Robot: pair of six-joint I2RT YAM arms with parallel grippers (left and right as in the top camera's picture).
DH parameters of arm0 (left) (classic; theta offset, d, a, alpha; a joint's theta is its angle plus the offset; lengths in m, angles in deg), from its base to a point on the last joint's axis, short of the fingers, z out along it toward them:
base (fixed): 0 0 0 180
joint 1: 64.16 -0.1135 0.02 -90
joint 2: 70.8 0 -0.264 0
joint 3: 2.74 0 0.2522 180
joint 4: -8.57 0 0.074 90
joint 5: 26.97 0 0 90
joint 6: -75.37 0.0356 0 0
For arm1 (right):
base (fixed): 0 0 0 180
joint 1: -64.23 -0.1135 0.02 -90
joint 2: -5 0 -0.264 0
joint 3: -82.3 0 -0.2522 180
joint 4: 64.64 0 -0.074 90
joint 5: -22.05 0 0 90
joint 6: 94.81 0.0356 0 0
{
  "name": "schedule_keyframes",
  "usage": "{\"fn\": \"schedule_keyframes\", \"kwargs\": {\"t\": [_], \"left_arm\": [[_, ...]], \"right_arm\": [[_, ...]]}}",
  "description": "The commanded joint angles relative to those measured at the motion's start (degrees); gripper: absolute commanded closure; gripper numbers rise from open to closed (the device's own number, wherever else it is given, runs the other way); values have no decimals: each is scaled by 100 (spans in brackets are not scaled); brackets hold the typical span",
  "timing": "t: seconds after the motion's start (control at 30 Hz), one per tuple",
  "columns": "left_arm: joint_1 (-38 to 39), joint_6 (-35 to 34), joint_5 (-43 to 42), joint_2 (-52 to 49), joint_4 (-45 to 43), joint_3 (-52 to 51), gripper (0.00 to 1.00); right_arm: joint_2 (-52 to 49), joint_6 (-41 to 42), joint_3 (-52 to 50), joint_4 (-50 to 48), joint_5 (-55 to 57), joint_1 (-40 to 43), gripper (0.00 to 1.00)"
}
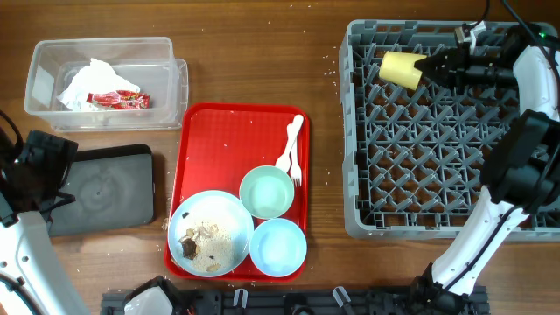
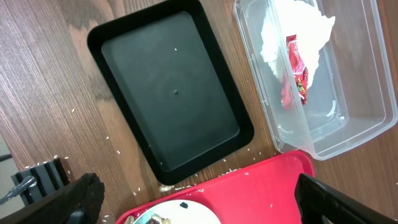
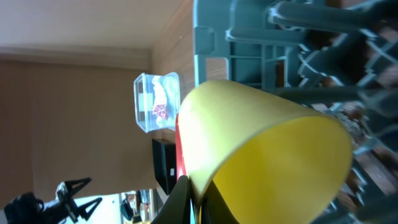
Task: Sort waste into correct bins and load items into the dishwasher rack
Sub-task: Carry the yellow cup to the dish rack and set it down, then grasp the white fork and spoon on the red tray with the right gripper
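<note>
Right gripper (image 1: 427,68) | pinching yellow cup (image 1: 401,70) (held sideways) | long axis level, toward clear box (image 1: 42,83) | over rack (image 1: 411,175)

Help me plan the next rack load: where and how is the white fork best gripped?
Probably the handle end of the white fork, from above, fingers across its narrow width. It lies flat on the red tray, tines close beside the mint green bowl, so the handle has more room.
</note>
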Motion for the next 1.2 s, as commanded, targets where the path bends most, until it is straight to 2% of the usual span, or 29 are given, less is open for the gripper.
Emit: {"fn": "schedule_keyframes", "kwargs": {"t": [0.0, 0.17, 0.27, 0.33, 0.37, 0.4, 0.43, 0.5, 0.57, 0.67, 0.77, 0.9, 0.97, 1.07, 1.17], "left_arm": [[-35, -33, 37, -7, -11, -4, 0], [-35, -33, 39, -7, -11, -4, 0], [-35, -33, 39, -7, -11, -4, 0], [-35, -33, 39, -7, -11, -4, 0], [-35, -33, 39, -7, -11, -4, 0], [-35, -33, 39, -7, -11, -4, 0], [-35, -33, 39, -7, -11, -4, 0], [-35, -33, 39, -7, -11, -4, 0], [-35, -33, 39, -7, -11, -4, 0], [-35, -33, 39, -7, -11, -4, 0], [-35, -33, 39, -7, -11, -4, 0], [-35, -33, 39, -7, -11, -4, 0], [-35, -33, 39, -7, -11, -4, 0], [-35, -33, 39, -7, -11, -4, 0], [-35, -33, 39, -7, -11, -4, 0]], "right_arm": [[-136, 337, -133, 83, 1773, 177, 92], [767, 1298, 63, 79, 3392, 278, 85], [2022, 2302, 63, 11, 4778, 256, 83], [2806, 2323, 63, -20, 4774, 76, 82], [3128, 2264, 61, -173, 4669, -153, 79], [3318, 2258, 61, -516, 4675, -546, 67], [3314, 2243, 50, -782, 4730, -841, 67], [3056, 2304, -140, -1427, 5139, -1443, 83], [2428, 2503, -197, -1873, 5711, -1840, 93], [1445, 2415, -197, -2173, 5925, -1897, 95], [960, 2437, -197, -1840, 6417, -1893, 96], [986, 2461, -179, -1021, 7366, -1840, 96], [1165, 2739, -162, -673, 7818, -1788, 96], [1899, 2848, -162, -328, 7842, -1792, 96], [2765, 2715, -162, 42, 7117, -1803, 96]]}}
